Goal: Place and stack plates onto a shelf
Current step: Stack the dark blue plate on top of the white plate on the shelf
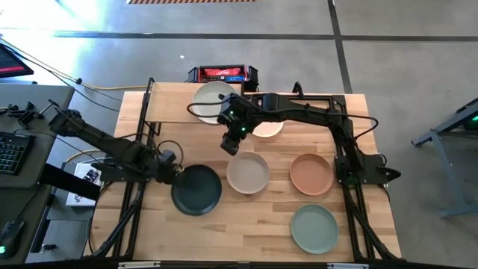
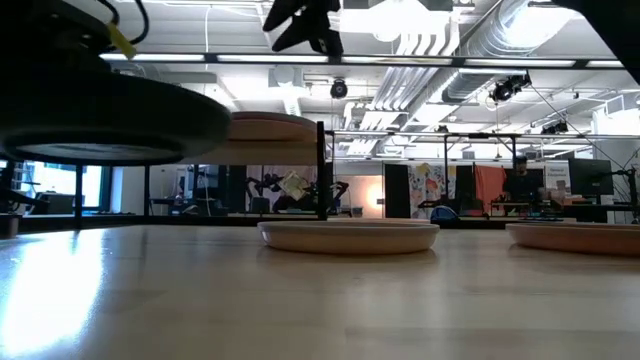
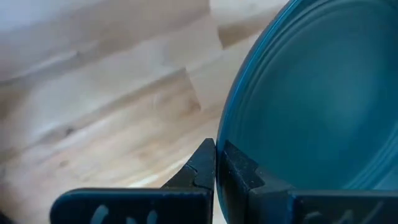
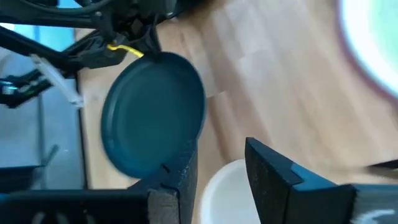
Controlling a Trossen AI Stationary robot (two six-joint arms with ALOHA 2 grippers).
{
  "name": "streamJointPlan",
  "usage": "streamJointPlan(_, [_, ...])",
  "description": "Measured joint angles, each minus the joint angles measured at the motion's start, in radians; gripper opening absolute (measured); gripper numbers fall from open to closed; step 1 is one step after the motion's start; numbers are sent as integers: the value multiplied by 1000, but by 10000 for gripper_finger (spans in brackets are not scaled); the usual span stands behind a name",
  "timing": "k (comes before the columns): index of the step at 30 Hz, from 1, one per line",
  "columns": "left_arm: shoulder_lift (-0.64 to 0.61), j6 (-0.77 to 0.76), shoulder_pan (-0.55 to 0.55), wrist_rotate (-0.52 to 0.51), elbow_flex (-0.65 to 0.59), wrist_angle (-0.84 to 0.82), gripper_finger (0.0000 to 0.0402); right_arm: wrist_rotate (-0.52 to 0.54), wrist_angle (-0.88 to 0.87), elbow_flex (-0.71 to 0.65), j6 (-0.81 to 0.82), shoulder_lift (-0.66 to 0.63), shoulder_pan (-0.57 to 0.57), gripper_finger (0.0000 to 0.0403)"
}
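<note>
Six plates show from above. The dark green plate (image 1: 197,190) is held by the left gripper (image 1: 173,175), whose jaws are clamped on its rim; the low view shows it lifted clear of the worktop (image 1: 261,232), near the left edge. The beige plate (image 1: 248,172) lies near the middle of the worktop, the terracotta plate (image 1: 311,173) beside it toward the right edge, and the sage green plate (image 1: 314,228) near the front right corner. An off-white plate (image 1: 211,96) rests on the shelf (image 1: 168,110), which stands at the back left corner. A peach plate (image 1: 269,128) lies just right of the shelf, partly hidden under the right arm.

The right gripper (image 1: 231,143) hangs above the worktop between the shelf and the beige plate, its jaws partly open and empty. The right arm stretches across from the right edge, covering part of the shelf's front.

Beyond the back edge sits a red and black box (image 1: 222,74).
</note>
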Motion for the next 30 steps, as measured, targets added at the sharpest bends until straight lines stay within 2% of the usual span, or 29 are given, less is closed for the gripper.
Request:
streamJointPlan(6, [0,74,116,-21,0,81,1,37,-4,0,-64,0,-25,137])
streamJointPlan(11, [1,112,193,-34,0,121,1,54,-9,0,-47,0,-33,157])
streamJointPlan(16, [1,138,250,-34,2,134,0,125,-73,0,-10,10,-30,158])
streamJointPlan(25, [6,217,309,-105,65,159,0,133,-118,0,20,26,-27,158])
streamJointPlan(30, [32,260,339,-107,91,162,0,133,-128,0,38,30,-15,158])
